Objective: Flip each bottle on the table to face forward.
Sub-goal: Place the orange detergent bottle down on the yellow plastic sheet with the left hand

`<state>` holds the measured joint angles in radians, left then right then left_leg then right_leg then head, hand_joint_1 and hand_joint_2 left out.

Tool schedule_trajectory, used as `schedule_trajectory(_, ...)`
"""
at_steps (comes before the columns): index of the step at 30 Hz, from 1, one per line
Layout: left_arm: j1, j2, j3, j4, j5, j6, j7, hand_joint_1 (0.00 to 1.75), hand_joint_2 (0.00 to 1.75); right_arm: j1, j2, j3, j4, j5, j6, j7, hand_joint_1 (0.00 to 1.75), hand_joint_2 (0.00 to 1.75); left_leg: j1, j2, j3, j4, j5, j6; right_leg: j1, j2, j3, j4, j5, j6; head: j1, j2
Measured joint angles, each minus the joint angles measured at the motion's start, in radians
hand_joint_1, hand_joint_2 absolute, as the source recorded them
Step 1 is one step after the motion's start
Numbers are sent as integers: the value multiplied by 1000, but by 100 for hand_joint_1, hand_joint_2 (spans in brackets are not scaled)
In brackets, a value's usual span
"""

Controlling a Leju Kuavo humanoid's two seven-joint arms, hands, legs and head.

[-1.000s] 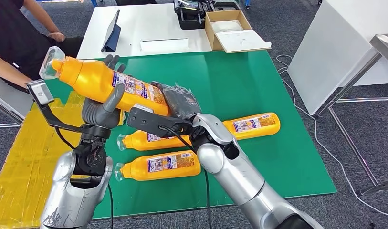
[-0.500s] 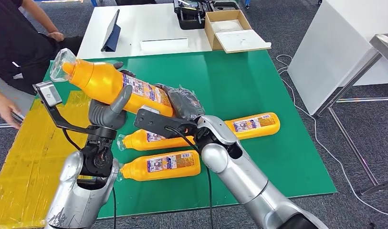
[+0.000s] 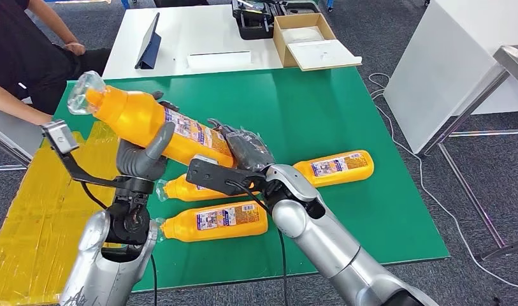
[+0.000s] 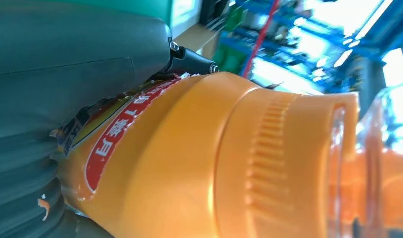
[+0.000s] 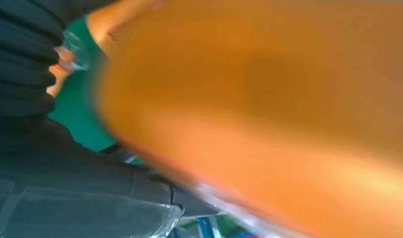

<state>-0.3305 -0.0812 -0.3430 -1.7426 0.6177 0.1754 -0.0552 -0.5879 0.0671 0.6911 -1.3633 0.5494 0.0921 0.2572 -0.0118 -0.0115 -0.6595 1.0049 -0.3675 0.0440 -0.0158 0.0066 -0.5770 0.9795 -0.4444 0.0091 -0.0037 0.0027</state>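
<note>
A large orange bottle (image 3: 148, 121) with a clear cap (image 3: 82, 93) is held in the air over the left part of the green table (image 3: 320, 108), cap end up and to the left. My left hand (image 3: 143, 155) grips its middle from below, thumb across the label. My right hand (image 3: 244, 145) is letting go of its base end. The same bottle (image 4: 229, 158) shows close up against my left hand (image 4: 55, 84), and blurred (image 5: 268, 109) against my right hand (image 5: 35, 163). Three more orange bottles lie flat: one (image 3: 191, 189) under the held bottle, one (image 3: 213, 221) nearer me, one (image 3: 334, 167) to the right.
A person (image 3: 20, 51) sits at the far left corner of the green table. Yellow sheeting (image 3: 33, 210) covers the left side. A white table (image 3: 205, 38) behind holds a tablet stand (image 3: 149, 43) and an open cardboard box (image 3: 310, 41).
The held bottle has shifted a little to the right and lower, its cap end moving with it. My left hand stays on it; my right hand is letting go. The person's arm at the left has moved.
</note>
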Motion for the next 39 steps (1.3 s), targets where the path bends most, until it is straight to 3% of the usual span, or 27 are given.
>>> schedule_trajectory(5,2,16,71,-52,-59,-2,-23,175,175,46,-46,-43,-10,-24,-17,-8,0,0,0,-1,0,0,0,0,0,0,0,0,0,0,0,0)
schedule_trajectory(12,51,63,237,-94,-194,-6,-36,175,175,167,-128,-228,-165,-67,-17,-49,0,0,0,-1,-1,0,0,0,0,0,0,0,0,0,0,0)
schedule_trajectory(18,65,94,293,-95,-337,17,-47,175,175,231,-176,-335,-269,-77,-10,-62,0,0,0,-1,0,0,0,0,0,0,0,0,0,0,0,0)
schedule_trajectory(23,59,152,298,-64,-779,103,-4,175,175,284,-220,-393,-351,-122,-15,-80,0,0,0,-1,0,0,0,0,0,-1,0,0,0,0,0,0)
schedule_trajectory(31,33,248,306,96,-1298,104,59,175,175,350,-285,-469,-465,-183,1,-100,0,0,-1,1,0,0,0,0,0,1,-1,0,0,0,0,0)
schedule_trajectory(39,14,297,252,254,-1560,99,95,175,175,365,-318,-475,-514,-238,12,-103,0,0,-1,1,0,0,0,0,0,1,-1,0,0,0,0,0)
